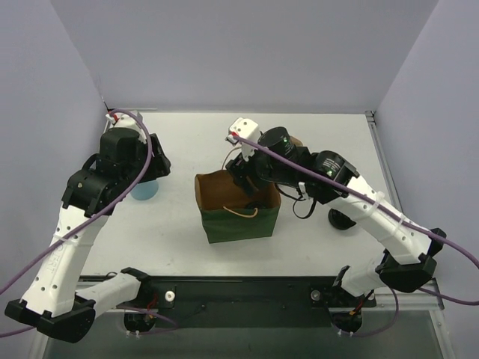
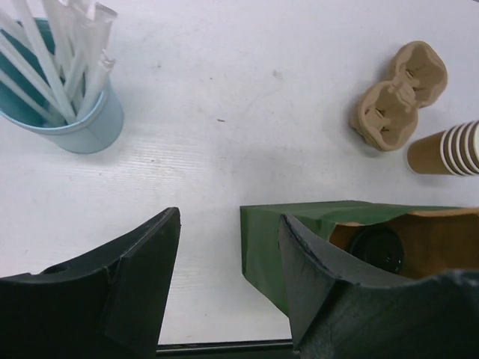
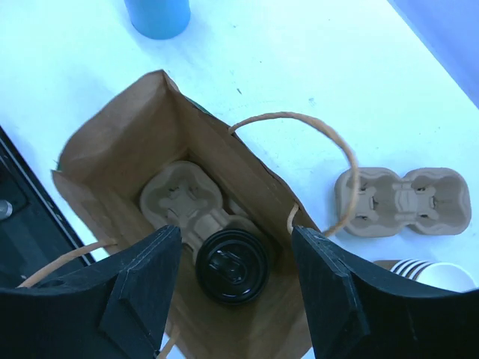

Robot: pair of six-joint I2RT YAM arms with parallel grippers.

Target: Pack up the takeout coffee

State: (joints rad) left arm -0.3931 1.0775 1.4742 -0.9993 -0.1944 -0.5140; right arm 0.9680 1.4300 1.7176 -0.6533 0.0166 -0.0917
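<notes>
Coffee [image 3: 233,267] is sitting in the tray [image 3: 179,198] inside the bag [image 3: 112,142], lower centre of frame; right gripper [image 3: 233,232] is hovering above it, jaws apart, empty; left gripper [image 2: 230,215] is likewise apart; a finger catching the handle [image 3: 329,149] on retraction could be tipping the bag.

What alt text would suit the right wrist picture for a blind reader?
A lidded coffee cup sits in a cardboard carrier inside an open paper bag, framed by the open right gripper. A spare carrier lies outside.

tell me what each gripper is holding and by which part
Nothing. The right gripper is open above the takeout coffee inside the bag; the left gripper is open beside the bag.
</notes>
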